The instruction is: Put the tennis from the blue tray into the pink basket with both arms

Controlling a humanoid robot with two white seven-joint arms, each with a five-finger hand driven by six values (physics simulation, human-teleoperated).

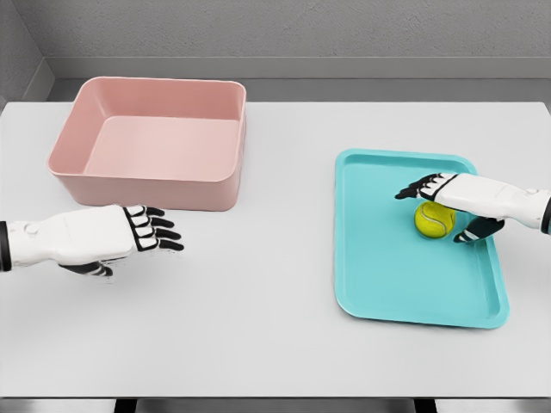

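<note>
A yellow tennis ball lies on the blue tray at the right of the table. My right hand hovers over the ball, fingers spread above it and thumb low at its right side; the fingers are not closed on it. The pink basket stands at the back left, with nothing inside. My left hand floats just in front of the basket's front wall, fingers relaxed and holding nothing.
The white table runs to a front edge near the bottom of the view. A grey wall rises behind the basket and tray.
</note>
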